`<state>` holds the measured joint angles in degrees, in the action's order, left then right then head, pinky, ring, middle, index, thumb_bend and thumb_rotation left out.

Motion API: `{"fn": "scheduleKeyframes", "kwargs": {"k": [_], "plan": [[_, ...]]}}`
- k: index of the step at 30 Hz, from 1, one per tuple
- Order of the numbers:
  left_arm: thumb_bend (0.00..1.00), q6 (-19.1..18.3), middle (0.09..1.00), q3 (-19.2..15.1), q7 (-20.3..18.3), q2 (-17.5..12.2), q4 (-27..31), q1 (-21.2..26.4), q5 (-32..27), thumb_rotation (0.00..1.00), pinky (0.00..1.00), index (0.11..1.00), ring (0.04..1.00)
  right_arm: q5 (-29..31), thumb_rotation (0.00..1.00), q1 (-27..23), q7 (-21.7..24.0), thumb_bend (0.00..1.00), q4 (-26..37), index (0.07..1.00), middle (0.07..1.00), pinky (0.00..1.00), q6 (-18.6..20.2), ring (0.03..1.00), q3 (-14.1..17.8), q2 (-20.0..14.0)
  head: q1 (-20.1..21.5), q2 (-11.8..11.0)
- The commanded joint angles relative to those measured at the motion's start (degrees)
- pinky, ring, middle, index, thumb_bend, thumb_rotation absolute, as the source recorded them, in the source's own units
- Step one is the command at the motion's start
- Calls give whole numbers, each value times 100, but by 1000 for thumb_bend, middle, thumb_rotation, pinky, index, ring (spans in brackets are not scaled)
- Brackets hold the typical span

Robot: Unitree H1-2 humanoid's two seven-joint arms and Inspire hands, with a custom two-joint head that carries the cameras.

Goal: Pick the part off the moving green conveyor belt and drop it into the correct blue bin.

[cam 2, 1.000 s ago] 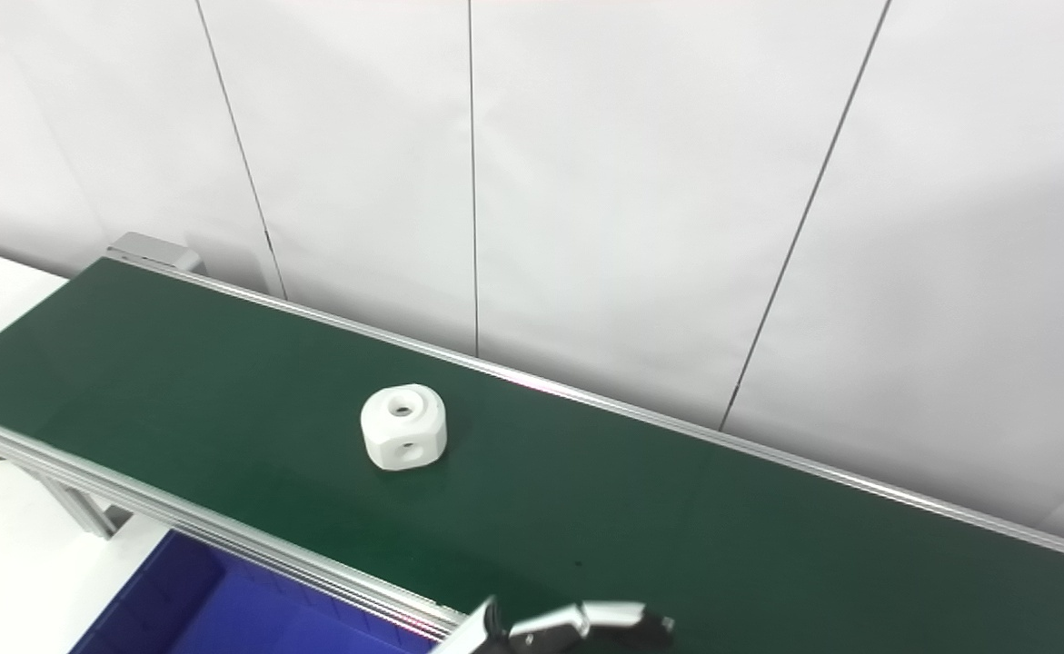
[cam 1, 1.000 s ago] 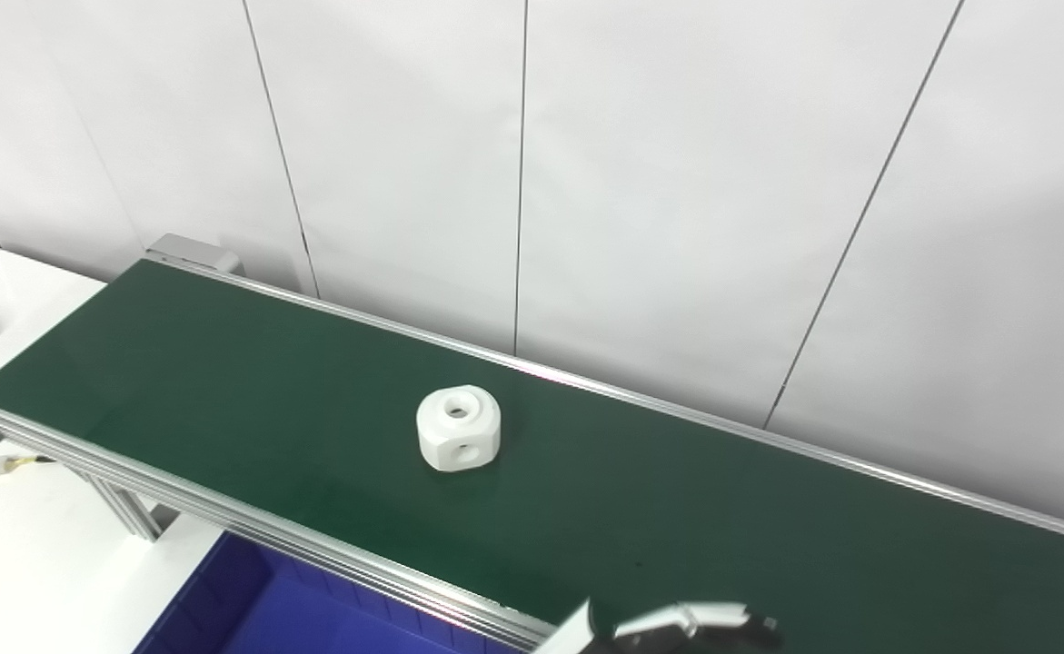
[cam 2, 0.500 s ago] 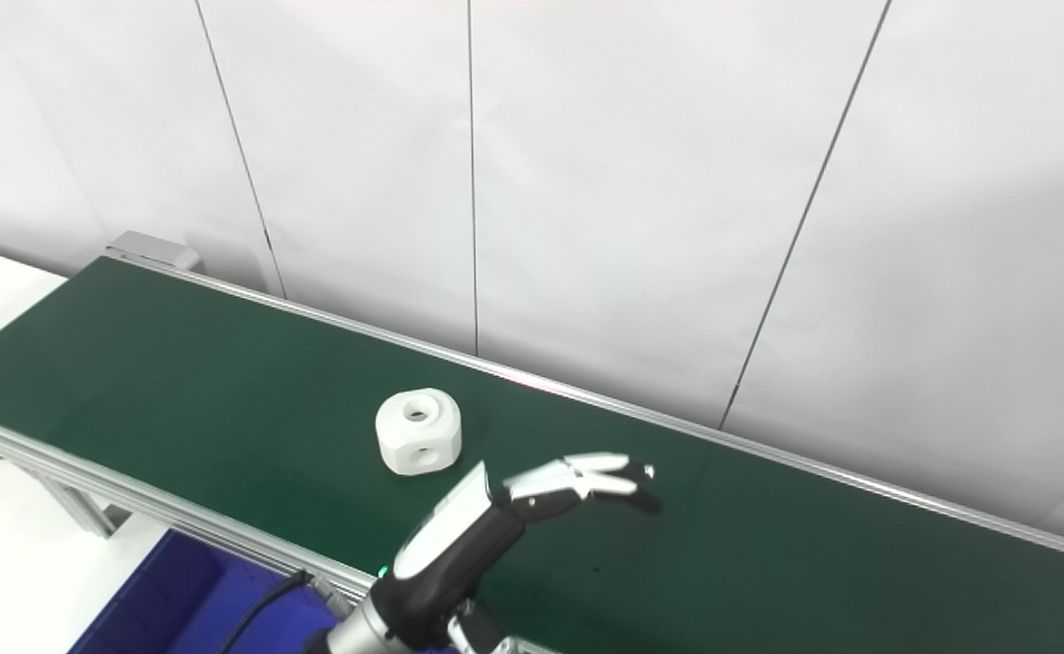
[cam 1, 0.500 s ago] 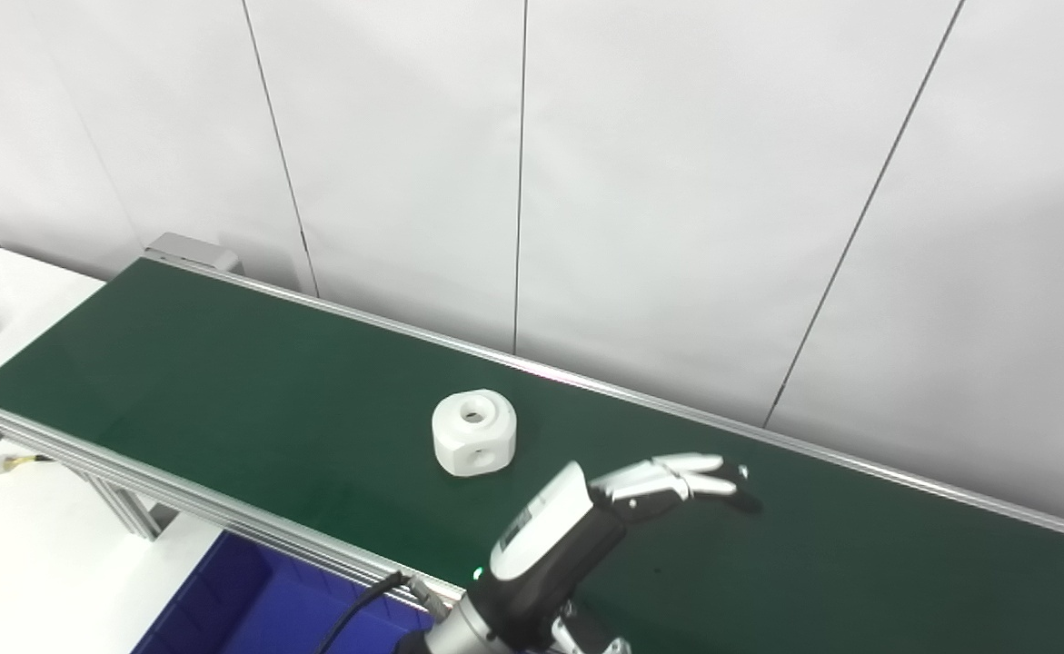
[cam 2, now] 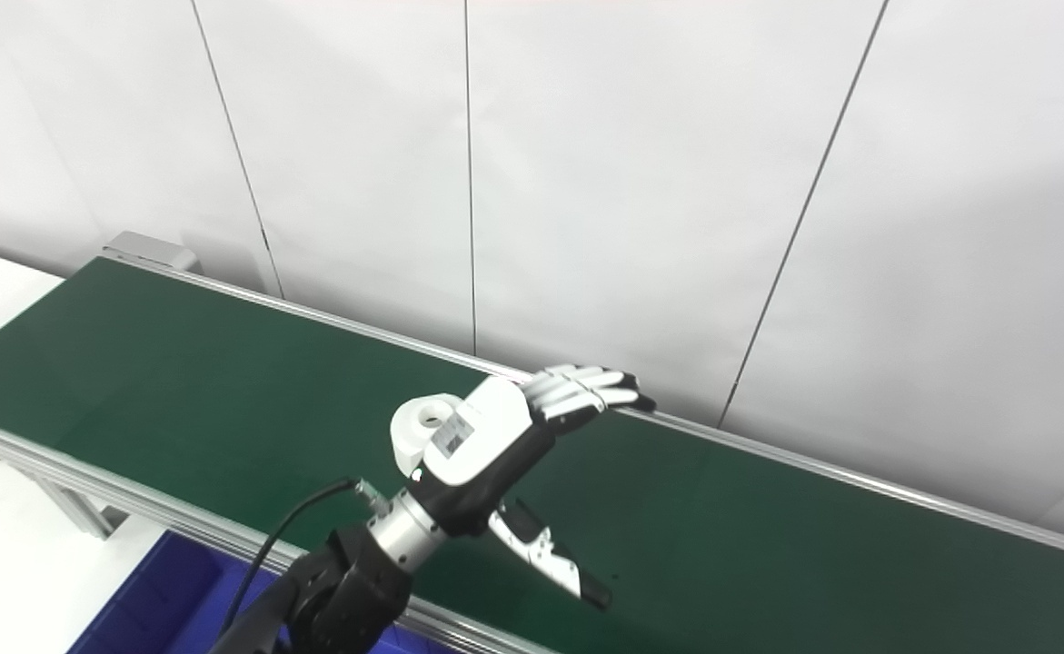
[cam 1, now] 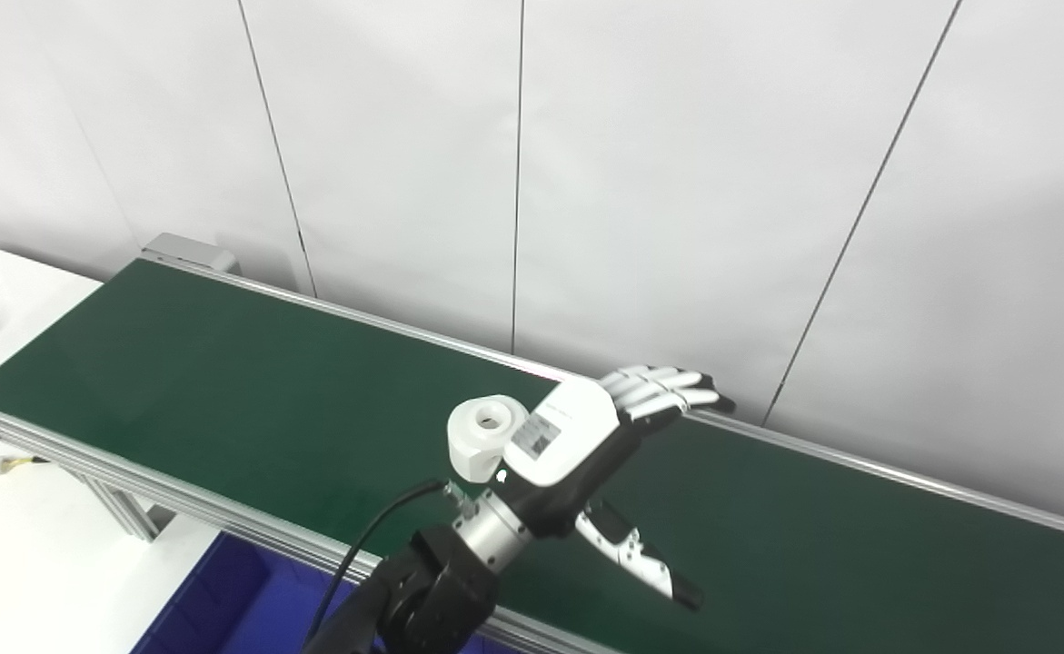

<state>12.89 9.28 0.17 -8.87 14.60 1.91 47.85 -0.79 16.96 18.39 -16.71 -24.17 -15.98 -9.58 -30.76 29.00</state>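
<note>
Between the splayed fingers (cam 1: 668, 392) and lowered thumb (cam 1: 641, 559), nothing was held; the left hand (cam 1: 586, 436) hung spread, likely set to receive. Just left, the white part (cam 1: 484, 436) sat on the green belt (cam 1: 223, 381). Blue bin (cam 1: 250, 609) lay nearer, below.

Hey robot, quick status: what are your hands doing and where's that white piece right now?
Left hand open, over the belt, beside the white part. Right hand not in view. Part on belt, ungrasped. Nothing blocking.

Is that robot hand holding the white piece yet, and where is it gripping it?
Nothing is held. The hand is open above the belt, fingers and thumb spread, and partly hides the white part behind it.
</note>
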Motion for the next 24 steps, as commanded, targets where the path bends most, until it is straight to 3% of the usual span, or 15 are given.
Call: {"fn": "scheduleKeyframes", "kwargs": {"k": [1,13,24], "plan": [[1000,-119,872,-85,136,-125,-33,247,199,585,849,804,864,-6,968,-6,-43,1000,82,976,1000,1000,-275,1000,-26,6,20,3],[982,-565,861,-199,275,-491,-719,496,489,582,847,799,871,-22,972,1,-106,1000,98,971,999,1000,-275,1000,-72,18,66,5],[974,-1181,854,-95,354,-383,-1024,445,703,531,847,800,863,-33,967,-3,-151,1000,105,958,992,1000,-275,1000,-122,8,114,5]]}}
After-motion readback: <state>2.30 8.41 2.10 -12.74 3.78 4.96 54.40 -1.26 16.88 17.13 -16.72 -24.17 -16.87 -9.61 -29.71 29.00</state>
